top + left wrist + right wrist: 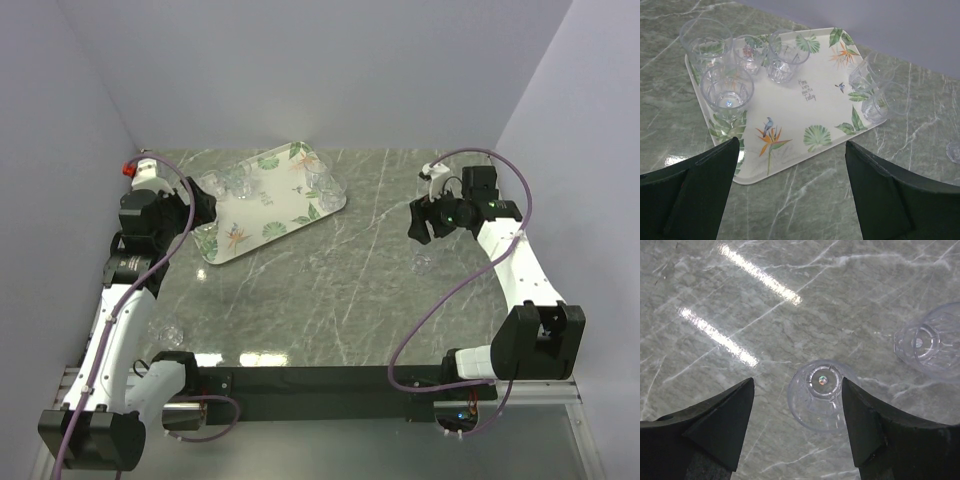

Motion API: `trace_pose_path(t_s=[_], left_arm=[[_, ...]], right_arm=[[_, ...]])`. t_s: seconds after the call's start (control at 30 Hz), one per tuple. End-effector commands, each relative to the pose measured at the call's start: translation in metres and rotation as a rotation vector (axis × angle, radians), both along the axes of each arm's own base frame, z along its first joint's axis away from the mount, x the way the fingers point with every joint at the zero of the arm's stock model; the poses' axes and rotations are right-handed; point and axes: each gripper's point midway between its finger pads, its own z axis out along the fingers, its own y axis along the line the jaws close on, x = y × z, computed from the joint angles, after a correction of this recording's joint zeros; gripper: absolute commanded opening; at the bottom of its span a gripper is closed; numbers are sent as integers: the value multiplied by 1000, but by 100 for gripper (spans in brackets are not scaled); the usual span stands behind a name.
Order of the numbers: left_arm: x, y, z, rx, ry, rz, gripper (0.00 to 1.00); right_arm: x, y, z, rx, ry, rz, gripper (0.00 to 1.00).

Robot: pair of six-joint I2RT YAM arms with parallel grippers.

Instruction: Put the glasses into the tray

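Toward the far left corner of the bench (350,290), the tray (272,212) lies askew. Four glasses (727,92) cluster at its left end and two more stand at its right edge. The left gripper (791,145) hovers at the tray's left end, fingers spread wide and holding nothing. Near the right edge, the right gripper (797,385) hangs over bare bench, fingers likewise wide apart and empty. A glass (817,400) lies below and between them, mouth toward the camera. A second glass (927,340) lies just beside it. Another glass (165,330) sits near the left edge.
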Motion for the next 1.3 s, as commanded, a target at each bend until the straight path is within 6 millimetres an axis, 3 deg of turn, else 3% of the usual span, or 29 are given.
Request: trace_pose_path(t_s=[0.0,0.87,1.13,1.27], left_arm=[[0,-3,16,-3,-61,-18,93],[1,-5,14,-9,-53,-29,93],[1,-5,13,-8,-52,-26,93],[2,-5,13,-8,-52,-26,93]], right_arm=[[-7,-4,1,-20,-18,5,77],[-33,-11,-23,-79,70,52,77],[-26,-29,-40,-146,120,-47,77],[-19,-34,-37,-161,93,-89,77]])
